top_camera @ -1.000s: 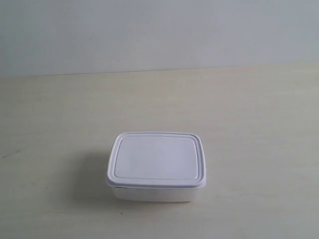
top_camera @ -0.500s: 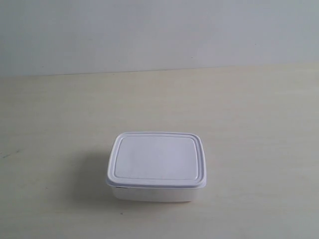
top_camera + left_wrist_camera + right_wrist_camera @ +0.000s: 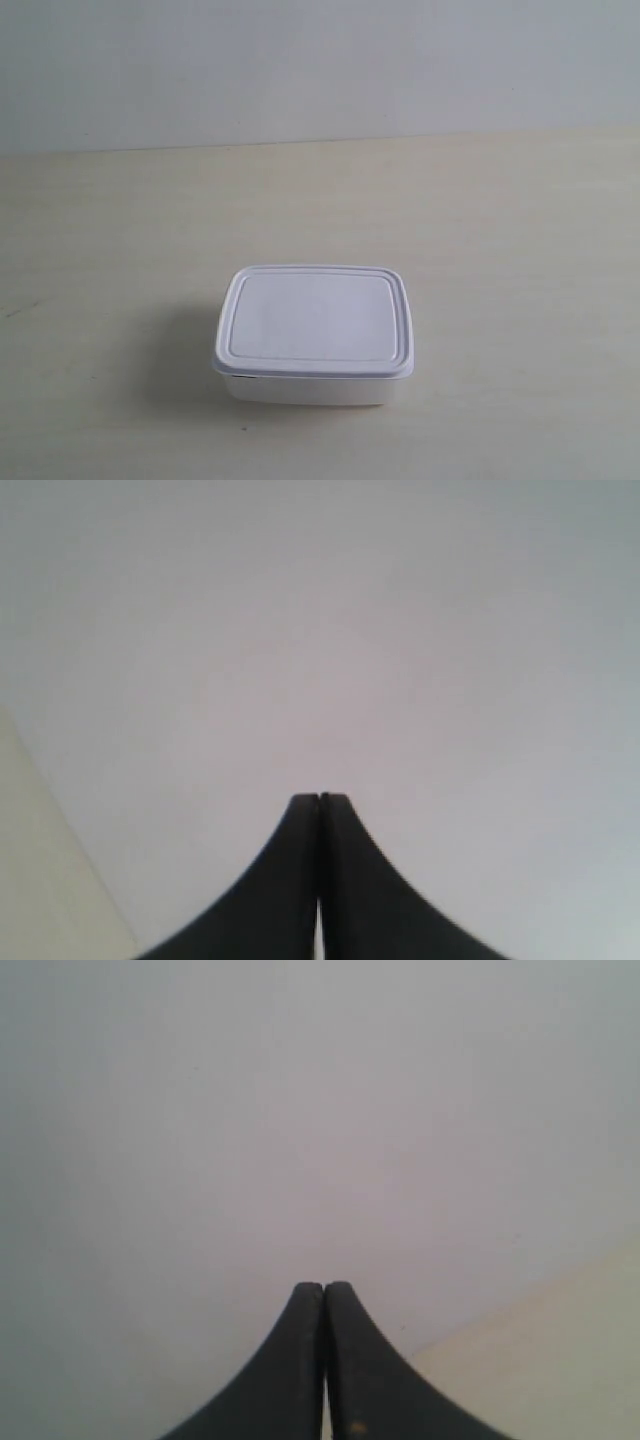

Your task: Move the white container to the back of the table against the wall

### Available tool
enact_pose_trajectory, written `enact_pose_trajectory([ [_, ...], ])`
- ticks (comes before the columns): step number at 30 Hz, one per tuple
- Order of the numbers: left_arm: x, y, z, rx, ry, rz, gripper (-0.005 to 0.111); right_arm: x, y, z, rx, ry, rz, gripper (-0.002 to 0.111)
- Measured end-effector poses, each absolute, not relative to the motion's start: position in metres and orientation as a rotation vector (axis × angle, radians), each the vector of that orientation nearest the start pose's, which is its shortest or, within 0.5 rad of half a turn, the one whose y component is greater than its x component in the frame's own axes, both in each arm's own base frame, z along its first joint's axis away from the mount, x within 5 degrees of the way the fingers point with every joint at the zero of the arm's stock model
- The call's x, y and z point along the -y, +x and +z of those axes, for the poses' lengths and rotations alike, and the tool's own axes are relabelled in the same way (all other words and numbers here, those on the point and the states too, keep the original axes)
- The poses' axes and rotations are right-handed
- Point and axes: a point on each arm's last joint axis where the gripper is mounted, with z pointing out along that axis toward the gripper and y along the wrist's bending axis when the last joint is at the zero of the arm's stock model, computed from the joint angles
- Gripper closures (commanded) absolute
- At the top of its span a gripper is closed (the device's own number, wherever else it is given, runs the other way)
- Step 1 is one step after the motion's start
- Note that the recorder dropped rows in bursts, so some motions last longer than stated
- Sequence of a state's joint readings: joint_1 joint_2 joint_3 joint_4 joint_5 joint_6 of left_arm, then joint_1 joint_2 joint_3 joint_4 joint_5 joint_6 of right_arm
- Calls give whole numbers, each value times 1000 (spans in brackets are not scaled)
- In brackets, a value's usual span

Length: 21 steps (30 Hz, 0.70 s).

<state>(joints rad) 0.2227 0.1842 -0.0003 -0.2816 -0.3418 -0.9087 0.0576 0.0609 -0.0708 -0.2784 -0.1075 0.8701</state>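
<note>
The white container (image 3: 313, 332) sits lid-on near the front middle of the table (image 3: 500, 250) in the exterior view, well short of the wall (image 3: 320, 70). Neither arm appears in that view. In the left wrist view my left gripper (image 3: 319, 798) is shut with nothing between its dark fingers, facing the wall (image 3: 350, 630), with a sliver of table (image 3: 40, 880) at one corner. My right gripper (image 3: 324, 1286) is likewise shut and empty, facing the wall (image 3: 300, 1110), with a corner of table (image 3: 560, 1360) showing. The container is out of both wrist views.
The wall meets the table along a straight line (image 3: 320, 142) across the back. A few tiny dark specks (image 3: 241, 428) mark the surface near the container. A faint smudge (image 3: 22, 308) lies at the view's left edge.
</note>
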Motion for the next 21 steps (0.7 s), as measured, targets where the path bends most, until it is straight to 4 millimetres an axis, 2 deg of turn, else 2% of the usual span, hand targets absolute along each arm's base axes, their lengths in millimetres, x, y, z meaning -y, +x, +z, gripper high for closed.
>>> enact_pose_trajectory([
  [3,-14,67,236,-1089,-770,-688,107,-11,66,247,-1432,300,580,108],
  [6,-2,68,251,-1163,-572,-668,107,-17,77,250,-1519,242,599,108],
  [12,21,68,279,-1310,-308,-722,107,-38,100,248,-1726,100,633,108],
  [16,28,87,267,-1519,-249,-771,107,-55,108,235,-1894,-16,650,108],
  [21,35,109,250,-1711,-230,-907,107,-73,109,223,-2005,-134,684,108],
])
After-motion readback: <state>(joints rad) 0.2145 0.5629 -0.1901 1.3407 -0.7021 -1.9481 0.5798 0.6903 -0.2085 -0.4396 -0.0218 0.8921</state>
